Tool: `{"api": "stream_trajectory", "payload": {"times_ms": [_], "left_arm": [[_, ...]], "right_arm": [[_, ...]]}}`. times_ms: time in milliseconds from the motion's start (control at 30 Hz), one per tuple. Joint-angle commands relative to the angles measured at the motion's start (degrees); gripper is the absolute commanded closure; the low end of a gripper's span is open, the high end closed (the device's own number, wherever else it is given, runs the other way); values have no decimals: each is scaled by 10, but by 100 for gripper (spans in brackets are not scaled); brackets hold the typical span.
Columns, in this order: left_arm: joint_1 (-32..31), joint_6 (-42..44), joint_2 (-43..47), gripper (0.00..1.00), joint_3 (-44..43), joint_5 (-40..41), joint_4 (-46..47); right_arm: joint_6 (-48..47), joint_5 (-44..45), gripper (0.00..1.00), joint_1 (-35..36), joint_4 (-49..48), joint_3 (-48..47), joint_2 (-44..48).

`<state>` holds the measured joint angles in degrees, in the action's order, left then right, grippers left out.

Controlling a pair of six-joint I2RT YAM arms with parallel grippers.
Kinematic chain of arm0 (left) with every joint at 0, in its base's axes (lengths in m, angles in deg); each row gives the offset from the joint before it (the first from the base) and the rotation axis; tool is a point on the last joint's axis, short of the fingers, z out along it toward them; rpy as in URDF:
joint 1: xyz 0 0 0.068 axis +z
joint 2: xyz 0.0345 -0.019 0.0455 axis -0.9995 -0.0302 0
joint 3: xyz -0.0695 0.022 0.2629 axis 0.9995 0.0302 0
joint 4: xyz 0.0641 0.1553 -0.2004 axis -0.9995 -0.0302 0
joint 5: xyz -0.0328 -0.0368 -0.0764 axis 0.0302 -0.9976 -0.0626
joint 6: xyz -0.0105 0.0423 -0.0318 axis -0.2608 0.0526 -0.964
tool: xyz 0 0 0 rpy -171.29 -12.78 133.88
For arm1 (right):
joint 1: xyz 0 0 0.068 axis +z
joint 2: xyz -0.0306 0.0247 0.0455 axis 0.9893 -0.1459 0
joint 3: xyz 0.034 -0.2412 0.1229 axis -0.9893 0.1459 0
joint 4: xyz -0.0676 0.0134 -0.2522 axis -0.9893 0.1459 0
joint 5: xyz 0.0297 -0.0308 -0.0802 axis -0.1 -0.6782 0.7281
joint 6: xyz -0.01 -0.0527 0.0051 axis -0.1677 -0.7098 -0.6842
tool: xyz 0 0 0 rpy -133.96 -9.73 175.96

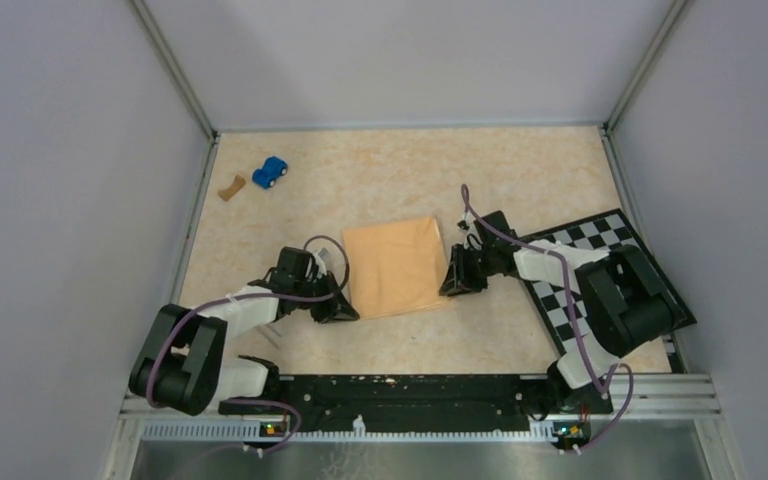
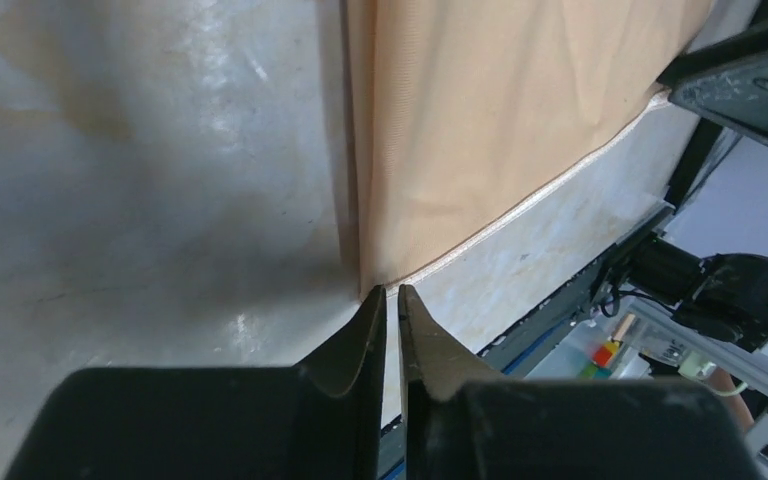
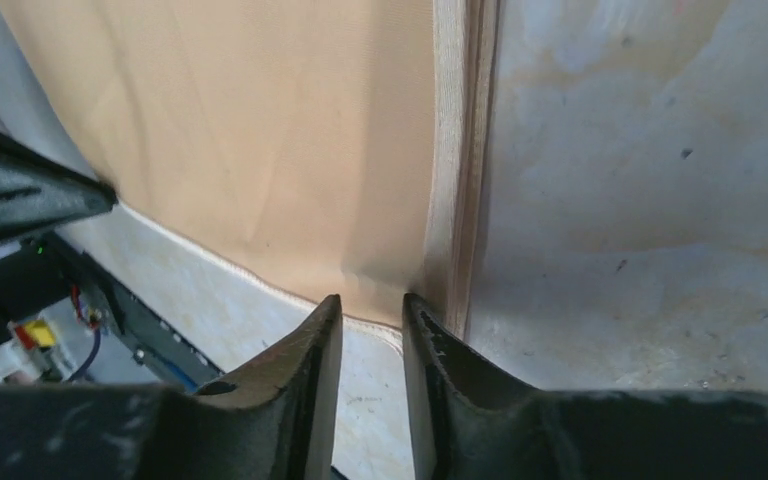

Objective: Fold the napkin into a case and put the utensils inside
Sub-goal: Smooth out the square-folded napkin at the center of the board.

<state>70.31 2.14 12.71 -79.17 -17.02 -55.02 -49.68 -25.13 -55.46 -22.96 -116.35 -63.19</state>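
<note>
Parting only a slit, my left gripper holds nothing, its tips touching the near left corner of the soft, plain tan-orange cloth napkin. My right gripper gapes slightly wider, also empty, at the near right corner. The napkin lies flat between both arms, side edges running away from me, each arm equally close.

Blue toy car, brown scrap, checkerboard
</note>
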Motion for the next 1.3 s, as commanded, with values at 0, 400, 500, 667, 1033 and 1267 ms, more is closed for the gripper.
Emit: {"api": "stream_trajectory", "payload": {"times_ms": [0, 400, 500, 667, 1033, 1267], "left_arm": [[-2, 13, -39, 86, 13, 3, 70], [-2, 17, -17, 87, 25, 38, 55], [-2, 18, -26, 88, 21, 36, 58], [-2, 25, -33, 89, 15, 36, 56], [-2, 30, -48, 94, 25, 46, 51], [-2, 31, -29, 93, 26, 47, 42]], "right_arm": [[-42, 79, 67, 25, 27, -67, 10], [202, -99, 72, 115, -268, -341, -262], [227, -98, 80, 128, -309, -388, -327], [238, -90, 86, 132, -329, -436, -395], [243, -58, 83, 118, -325, -552, -520], [215, -67, 78, 95, -257, -676, -599]]}}
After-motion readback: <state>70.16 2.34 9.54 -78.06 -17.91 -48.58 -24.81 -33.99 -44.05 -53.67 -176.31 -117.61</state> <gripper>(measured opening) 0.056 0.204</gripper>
